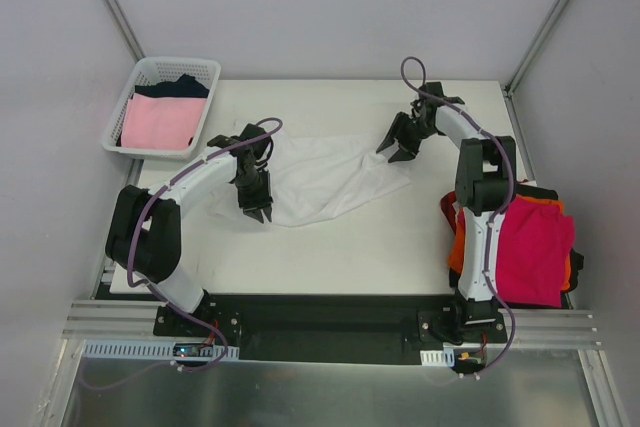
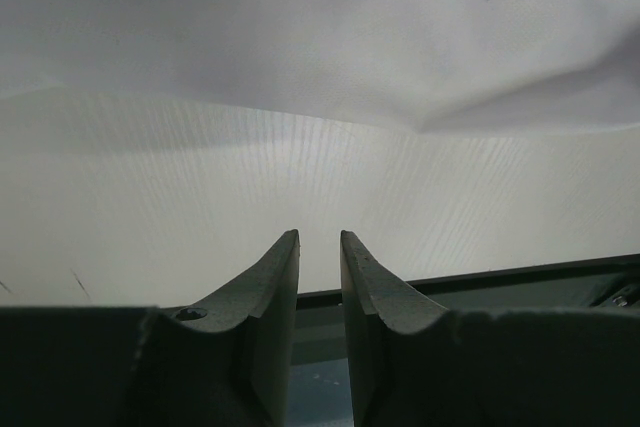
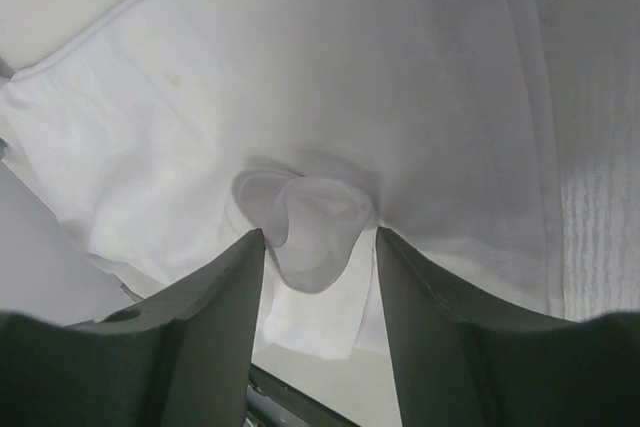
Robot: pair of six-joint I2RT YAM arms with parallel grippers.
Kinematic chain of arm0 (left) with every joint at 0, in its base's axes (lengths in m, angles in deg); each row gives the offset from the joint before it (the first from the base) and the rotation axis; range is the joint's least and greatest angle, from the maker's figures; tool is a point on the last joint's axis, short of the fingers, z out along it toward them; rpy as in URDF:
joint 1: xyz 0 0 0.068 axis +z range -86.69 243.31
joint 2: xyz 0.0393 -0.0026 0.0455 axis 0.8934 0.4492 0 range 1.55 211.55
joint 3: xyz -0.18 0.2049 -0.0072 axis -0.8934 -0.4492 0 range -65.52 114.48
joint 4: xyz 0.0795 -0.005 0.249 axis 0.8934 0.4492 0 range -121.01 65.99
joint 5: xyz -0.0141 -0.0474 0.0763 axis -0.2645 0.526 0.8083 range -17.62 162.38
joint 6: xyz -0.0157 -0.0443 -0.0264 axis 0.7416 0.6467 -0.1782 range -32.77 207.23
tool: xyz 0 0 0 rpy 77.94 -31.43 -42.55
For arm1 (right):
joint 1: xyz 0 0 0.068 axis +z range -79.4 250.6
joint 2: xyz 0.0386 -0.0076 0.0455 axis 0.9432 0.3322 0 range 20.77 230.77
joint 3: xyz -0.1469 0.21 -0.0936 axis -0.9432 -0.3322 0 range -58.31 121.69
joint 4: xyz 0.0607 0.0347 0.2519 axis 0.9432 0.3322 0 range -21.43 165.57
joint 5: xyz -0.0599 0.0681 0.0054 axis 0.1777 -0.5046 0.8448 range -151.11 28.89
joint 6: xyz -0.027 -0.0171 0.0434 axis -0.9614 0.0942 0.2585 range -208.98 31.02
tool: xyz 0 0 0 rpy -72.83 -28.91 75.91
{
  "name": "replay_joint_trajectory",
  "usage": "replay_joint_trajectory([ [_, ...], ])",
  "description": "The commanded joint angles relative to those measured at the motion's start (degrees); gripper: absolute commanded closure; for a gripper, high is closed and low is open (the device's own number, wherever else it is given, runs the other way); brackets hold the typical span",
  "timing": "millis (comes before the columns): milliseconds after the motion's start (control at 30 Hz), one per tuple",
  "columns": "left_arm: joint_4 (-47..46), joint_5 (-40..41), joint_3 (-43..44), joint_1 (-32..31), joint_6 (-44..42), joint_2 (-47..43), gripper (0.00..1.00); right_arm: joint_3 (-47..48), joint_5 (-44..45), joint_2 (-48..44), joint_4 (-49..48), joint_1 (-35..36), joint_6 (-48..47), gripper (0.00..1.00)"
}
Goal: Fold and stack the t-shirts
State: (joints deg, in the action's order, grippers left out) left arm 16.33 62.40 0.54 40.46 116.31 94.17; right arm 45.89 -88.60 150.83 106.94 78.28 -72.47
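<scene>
A white t-shirt [image 1: 322, 177] lies crumpled and spread in the middle of the table. My left gripper [image 1: 258, 209] hangs at its near-left edge. In the left wrist view that gripper [image 2: 320, 234] has only a narrow gap between its fingers, with nothing in it; the white t-shirt [image 2: 300, 37] lies beyond the tips. My right gripper [image 1: 398, 150] is at the shirt's far-right corner. Seen from the right wrist, it [image 3: 315, 232] stands open, with a puckered bunch of the white t-shirt [image 3: 310, 212] between its fingers.
A white lattice basket [image 1: 128, 97] at the far left holds a pale pink shirt [image 1: 160, 122] and a navy one [image 1: 180, 87]. A pile with a magenta-red shirt [image 1: 530, 247] on top, orange and black beneath, lies at the table's right edge beside the right arm.
</scene>
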Motion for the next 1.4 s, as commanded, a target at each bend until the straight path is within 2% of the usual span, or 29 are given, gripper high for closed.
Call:
replay_joint_trajectory([
  [0, 1.8, 0.31, 0.91, -0.35, -1.22, -0.24, 0.77, 2.32, -0.2, 1.25, 1.36, 0.75, 1.06, 0.49],
  [200, 1.71, 0.4, 0.56, -0.35, -1.31, -0.25, 0.76, 1.62, -0.11, 1.69, 0.48, 1.02, 1.24, 0.62],
  [300, 1.8, 0.48, 0.65, -0.35, -1.4, 0.02, 0.77, 0.92, -0.03, 1.25, 0.21, 1.11, 1.15, 0.75],
  [333, 1.89, 0.4, 0.73, -0.35, -1.4, 0.1, 0.77, 0.65, -0.02, 1.07, 0.21, 1.11, 1.15, 0.85],
  [433, 1.89, 0.31, 0.91, -0.35, -1.48, 0.46, 0.77, -0.14, -0.2, 0.02, 0.21, 1.11, 1.07, 0.93],
  [733, 1.71, -0.04, 2.23, -0.35, -1.13, 2.04, 0.76, -6.98, -0.11, -9.2, 2.84, 1.54, 0.72, 0.94],
  [900, 1.19, -0.57, 3.28, -0.35, -0.96, 3.97, 0.77, -9.71, 1.2, -17.37, 11.37, 3.21, -1.74, 0.94],
  [1167, -0.05, -2.68, 6.97, -0.35, -0.6, 7.75, 0.77, -20.24, 1.56, -30.56, 21.82, 5.76, -3.68, 0.94],
  [1367, -0.49, -3.91, 8.91, -0.44, -0.43, 9.86, 0.78, -27.03, 5.94, -39.26, 29.73, 9.19, -5.44, 0.94],
])
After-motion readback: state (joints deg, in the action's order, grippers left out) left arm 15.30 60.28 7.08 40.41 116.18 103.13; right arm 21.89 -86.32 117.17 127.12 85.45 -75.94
